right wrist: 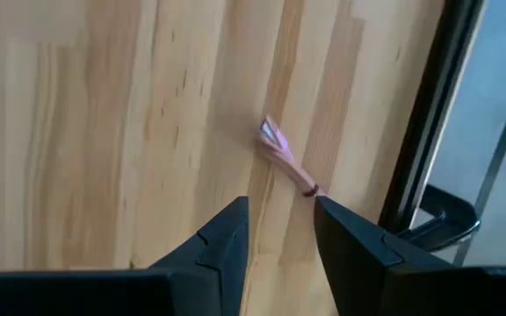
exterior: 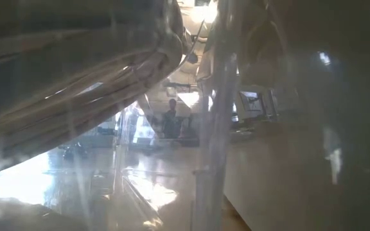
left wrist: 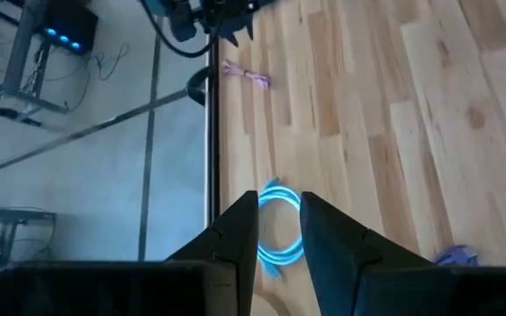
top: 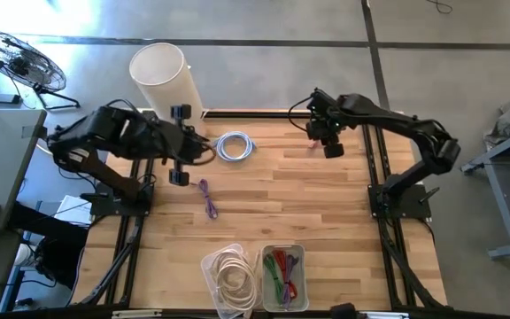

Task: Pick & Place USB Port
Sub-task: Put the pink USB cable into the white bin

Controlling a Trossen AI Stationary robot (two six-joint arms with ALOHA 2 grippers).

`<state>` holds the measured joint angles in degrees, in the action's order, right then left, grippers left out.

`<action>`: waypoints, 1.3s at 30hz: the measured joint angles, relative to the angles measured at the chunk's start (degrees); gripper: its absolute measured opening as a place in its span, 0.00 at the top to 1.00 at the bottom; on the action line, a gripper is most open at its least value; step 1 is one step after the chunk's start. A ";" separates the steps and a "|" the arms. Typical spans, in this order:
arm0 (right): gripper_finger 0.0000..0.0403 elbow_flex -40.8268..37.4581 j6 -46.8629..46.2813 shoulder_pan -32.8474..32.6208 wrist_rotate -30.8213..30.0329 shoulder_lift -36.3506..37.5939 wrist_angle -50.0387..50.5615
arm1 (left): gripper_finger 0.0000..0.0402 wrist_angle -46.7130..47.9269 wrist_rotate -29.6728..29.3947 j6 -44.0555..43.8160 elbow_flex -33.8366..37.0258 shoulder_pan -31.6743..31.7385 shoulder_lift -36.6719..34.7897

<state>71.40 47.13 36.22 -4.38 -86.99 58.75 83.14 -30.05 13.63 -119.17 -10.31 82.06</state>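
Two arms poised over cables on the wooden worktop (top: 326, 204)

At centre left of the high view, the left gripper (left wrist: 278, 230) hangs over the blue coiled cable (top: 235, 146), jaws slightly spread and empty; a purple cable (top: 207, 198) lies just below. Low in the frame sit a bin of white cables (top: 230, 275) and a bin of coloured cables (top: 283, 276). At upper right, the right gripper (right wrist: 279, 221) hovers, jaws spread, above the small pink USB cable (right wrist: 285, 156) near the worktop's far edge.

coiled cable (top: 235, 146) left of pink cable (top: 312, 147)
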 joint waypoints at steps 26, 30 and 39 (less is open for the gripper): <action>0.70 0.00 10.40 8.44 -1.92 -16.04 -1.23 | 0.79 -6.98 -0.59 -3.61 6.18 0.15 -0.22; 0.70 0.00 10.43 8.38 -4.69 -17.06 -2.49 | 0.79 -6.98 -0.59 -3.88 6.17 0.15 -0.22; 0.70 0.00 11.46 8.42 -5.14 -17.25 -4.83 | 0.79 -8.09 -0.76 -4.48 7.79 0.15 -0.23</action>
<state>71.40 58.59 44.64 -9.52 -104.24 53.92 75.05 -30.81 9.15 -111.38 -10.15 81.83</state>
